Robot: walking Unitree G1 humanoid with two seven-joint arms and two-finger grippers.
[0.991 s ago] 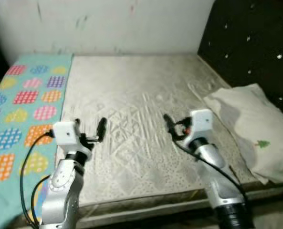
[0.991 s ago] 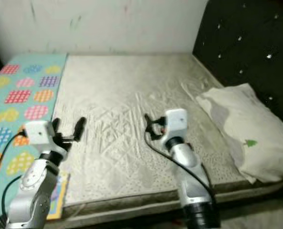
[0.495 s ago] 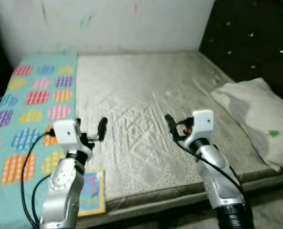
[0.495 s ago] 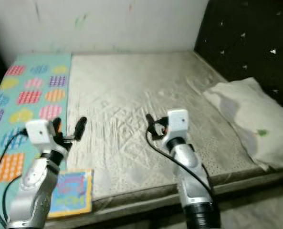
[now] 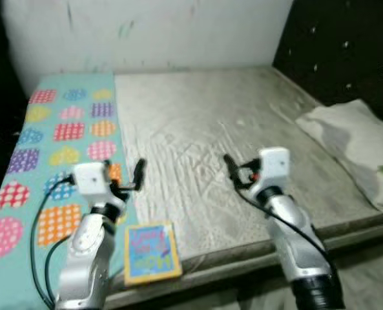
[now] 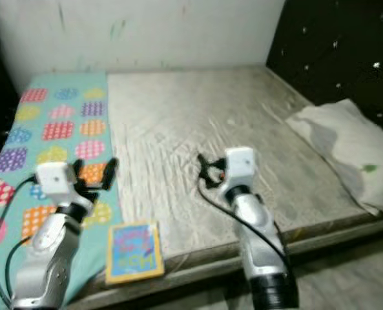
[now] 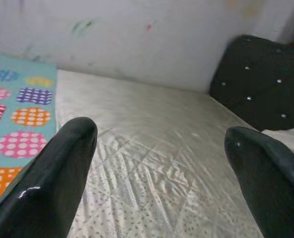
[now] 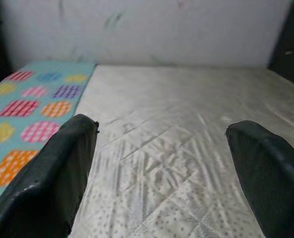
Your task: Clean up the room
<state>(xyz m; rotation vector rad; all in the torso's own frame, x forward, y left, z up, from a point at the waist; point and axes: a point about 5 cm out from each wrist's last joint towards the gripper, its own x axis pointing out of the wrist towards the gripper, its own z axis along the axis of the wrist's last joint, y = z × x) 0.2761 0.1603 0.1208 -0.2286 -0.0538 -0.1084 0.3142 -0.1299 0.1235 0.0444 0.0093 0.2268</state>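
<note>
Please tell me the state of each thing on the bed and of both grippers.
Book: lying flat, closed, at the bed's near edge.
Pillow: lying by the dark headboard.
Patterned blanket: spread flat.
Left gripper: open, empty.
Right gripper: open, empty.

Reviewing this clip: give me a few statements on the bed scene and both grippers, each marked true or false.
1. A book lies near the bed's front edge. True.
2. The left gripper holds the book. False: it is open, held above the bed, empty.
3. The pillow lies on the patterned blanket. False: it lies on the opposite side, by the dark headboard.
4. The right gripper is open. True.
</note>
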